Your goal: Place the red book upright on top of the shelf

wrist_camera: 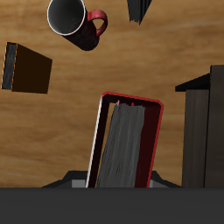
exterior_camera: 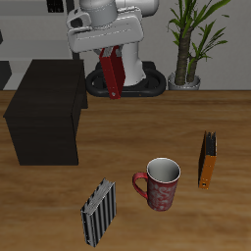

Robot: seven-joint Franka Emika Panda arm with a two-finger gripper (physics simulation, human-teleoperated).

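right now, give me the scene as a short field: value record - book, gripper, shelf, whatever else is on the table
red book: the red book is off the table, hanging in the gripper, roughly upright
gripper: shut on the red book, above the back of the table
shelf: the shelf, flat top bare, book not yet on it
task status: book lifted, not placed
mug: the red mug stands near the front edge
other books: the orange book and the striped book both stand on the table

Matt black shelf on wood-grain table
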